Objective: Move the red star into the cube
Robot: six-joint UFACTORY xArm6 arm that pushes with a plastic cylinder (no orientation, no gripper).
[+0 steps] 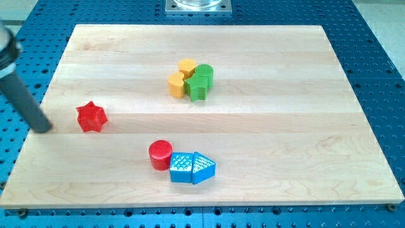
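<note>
The red star [91, 117] lies on the wooden board [266, 126] at the view's left. The blue cube [181, 167] sits near the view's bottom centre, touching a red cylinder [160, 155] on its left and a blue triangular block [204, 168] on its right. My tip [43, 127] rests on the board just left of the red star, with a gap between them. The dark rod slants up to the view's upper left.
A yellow block [181, 77] and a green block [200, 81] sit together above the board's centre. A blue perforated table [380, 63] surrounds the board. A metal mount [199, 6] shows at the view's top.
</note>
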